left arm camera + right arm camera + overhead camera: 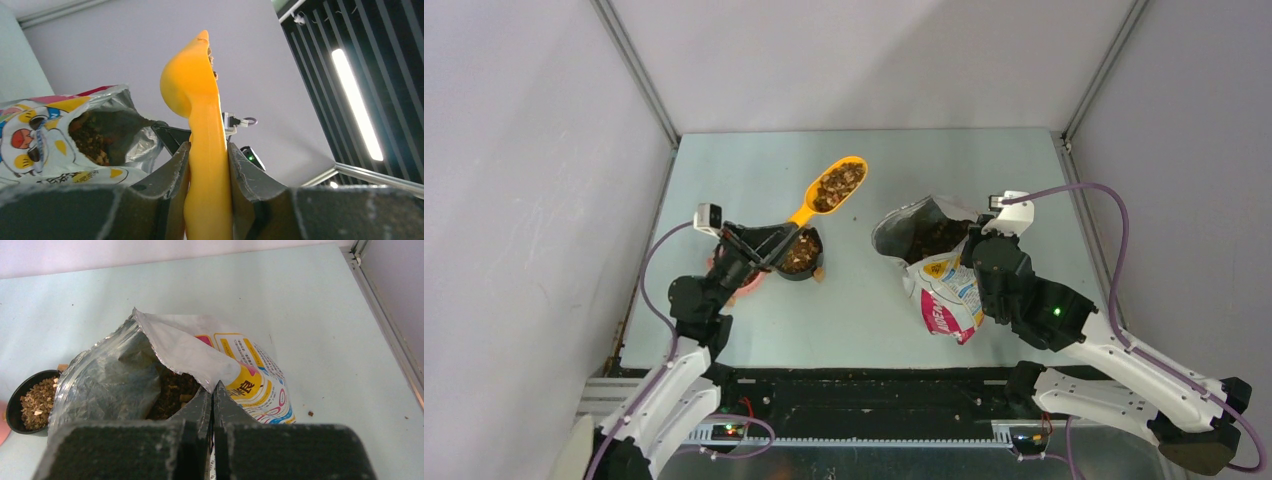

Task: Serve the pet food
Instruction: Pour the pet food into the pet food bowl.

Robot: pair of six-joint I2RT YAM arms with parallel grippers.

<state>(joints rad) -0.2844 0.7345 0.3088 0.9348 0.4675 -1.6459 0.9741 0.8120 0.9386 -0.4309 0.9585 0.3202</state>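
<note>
Brown pet food (838,185) fills the bowl of a yellow scoop (826,192) held above the table. My left gripper (769,252) (209,150) is shut on the scoop's handle (207,165). More pet food (801,252) (37,402) lies in a small black bowl (813,268) (11,399) under that gripper. The printed bag (944,285) (250,375) lies open on the right with pet food (172,392) inside. My right gripper (976,240) (212,388) is shut on the bag's silver rim (200,360).
A pink object (749,283) sits partly hidden under the left arm, left of the bowl. A few stray pellets (310,413) lie on the pale green table (864,310). White walls and metal frame rails (639,70) close in the table.
</note>
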